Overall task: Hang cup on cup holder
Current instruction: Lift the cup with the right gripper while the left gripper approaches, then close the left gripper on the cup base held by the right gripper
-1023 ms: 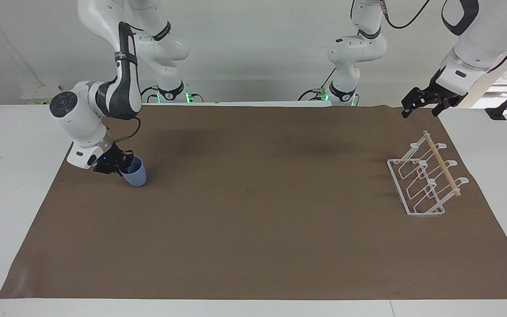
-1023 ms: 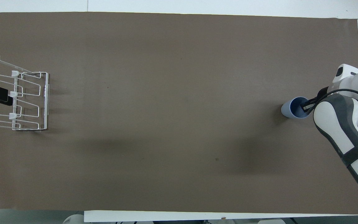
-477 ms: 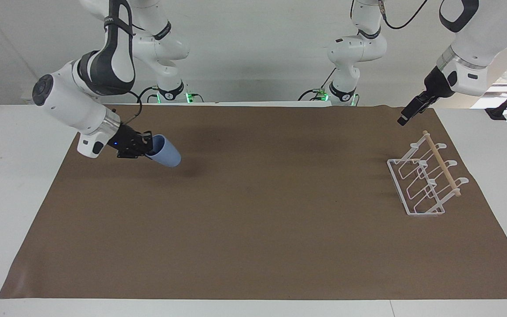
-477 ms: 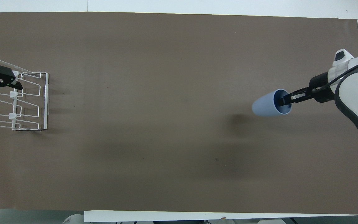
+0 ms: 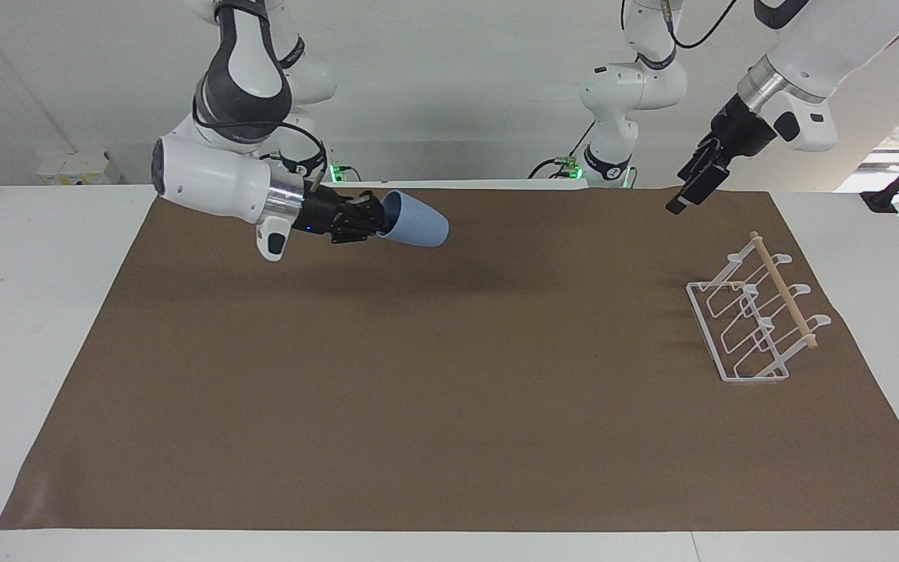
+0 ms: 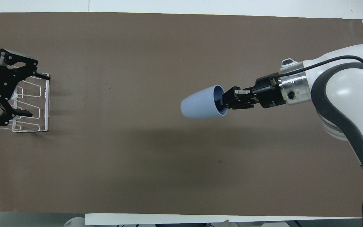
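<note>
The light-blue cup is in the air, tipped on its side, its base pointing toward the left arm's end of the table; it also shows in the overhead view. My right gripper is shut on its rim, one finger inside the mouth, over the brown mat's middle part near the robots. The white wire cup holder with its wooden dowel stands at the left arm's end. My left gripper is raised and open, and in the overhead view it covers part of the holder.
A brown mat covers most of the white table. Nothing else lies on it between the cup and the holder.
My right gripper lifted the cup off the mat, tipped it sideways and carried it toward the middle. My left gripper rose and turned over the holder.
</note>
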{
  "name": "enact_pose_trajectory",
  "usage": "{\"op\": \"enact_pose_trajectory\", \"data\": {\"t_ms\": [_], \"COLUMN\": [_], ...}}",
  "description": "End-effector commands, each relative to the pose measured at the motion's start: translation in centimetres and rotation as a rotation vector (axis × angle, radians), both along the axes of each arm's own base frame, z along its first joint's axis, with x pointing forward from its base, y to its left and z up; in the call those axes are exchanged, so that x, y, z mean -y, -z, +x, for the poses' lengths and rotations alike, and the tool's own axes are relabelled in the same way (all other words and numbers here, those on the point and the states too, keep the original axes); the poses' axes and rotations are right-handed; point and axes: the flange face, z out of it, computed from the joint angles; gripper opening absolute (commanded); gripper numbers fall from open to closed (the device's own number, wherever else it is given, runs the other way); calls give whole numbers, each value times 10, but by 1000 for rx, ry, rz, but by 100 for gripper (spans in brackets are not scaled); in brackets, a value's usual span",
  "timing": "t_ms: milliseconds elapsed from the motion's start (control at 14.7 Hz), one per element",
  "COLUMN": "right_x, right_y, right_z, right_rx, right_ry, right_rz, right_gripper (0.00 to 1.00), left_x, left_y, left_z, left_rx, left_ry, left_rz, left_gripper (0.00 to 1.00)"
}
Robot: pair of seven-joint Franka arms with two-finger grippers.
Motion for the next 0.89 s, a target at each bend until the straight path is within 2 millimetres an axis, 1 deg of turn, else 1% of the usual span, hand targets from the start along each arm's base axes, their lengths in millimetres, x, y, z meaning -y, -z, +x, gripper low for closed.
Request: {"op": "enact_pose_trajectory", "data": {"t_ms": [0,68,136,205,273,341,409,545,614,682,818], "right_x": [-41,-62,-78,-100,-115,-133,-147,-165,-172,-175,-175], "right_y": [-13,-15,-14,-14,-12,-10,-11,-11,-11,-11,-11], "right_z": [-9,-13,-19,-27,-34,-42,-50,-60,-65,-67,-67], "right_rx": [-47,-57,-66,-67,-60,-47,-41,-67,-84,-98,-97], "right_ry": [104,136,155,175,190,200,208,216,222,226,231], "right_rz": [71,94,102,110,107,101,95,90,106,122,123], "right_gripper": [0,0,0,0,0,0,0,0,0,0,1], "left_x": [33,45,53,56,64,75,77,79,81,86,88], "left_y": [2,5,7,6,4,9,14,19,26,31,41], "left_z": [-4,-9,-10,-7,-6,-9,-9,-11,-13,-19,-25], "left_rx": [-57,-83,-115,-127,-121,-134,-166,-210,-224,-231,-243], "left_ry": [-182,-238,-302,-388,-446,-470,-499,-526,-525,-513,-497], "left_rz": [-19,-39,-78,-112,-131,-142,-163,-190,-182,-173,-156], "left_gripper": [100,100,100,100,100,100,100,100,100,100,100]}}
